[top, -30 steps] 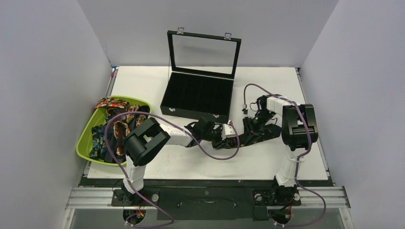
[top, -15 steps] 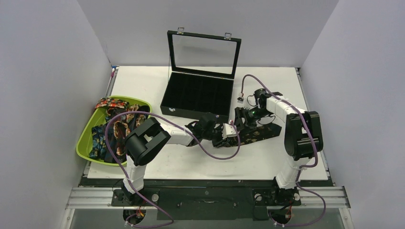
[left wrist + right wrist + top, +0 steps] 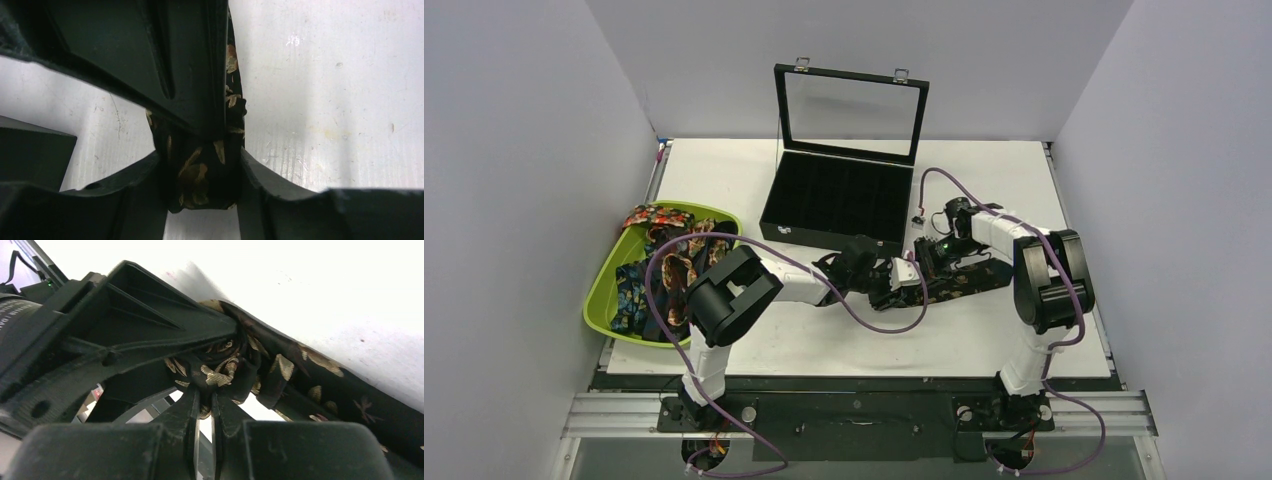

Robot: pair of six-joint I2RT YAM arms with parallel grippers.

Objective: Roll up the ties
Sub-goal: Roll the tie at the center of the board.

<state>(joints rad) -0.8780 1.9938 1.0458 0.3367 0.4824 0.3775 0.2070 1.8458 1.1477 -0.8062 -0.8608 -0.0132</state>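
In the overhead view the two hands crowd together in front of the black case (image 3: 824, 205), so the near end of the dark, gold-flowered tie (image 3: 969, 281) is hidden beneath them and only its free length shows, lying flat on the table (image 3: 754, 170) and running off to the right. The left hand (image 3: 892, 285) reaches in low from the left with its arm stretched out across the table; its wrist view shows its fingers (image 3: 145, 175) partly closed on either side of the bunched tie (image 3: 192, 182), touching it, while the right hand's dark body fills the top and cuts off the rest. The right hand (image 3: 927, 257) comes in from behind, angled down; its fingers (image 3: 187, 407) are pressed almost together, tips buried in the gathered folds (image 3: 220, 367), nipping cloth there. The other ties (image 3: 669, 265) lie heaped in the green bin (image 3: 602, 300) at the left edge.
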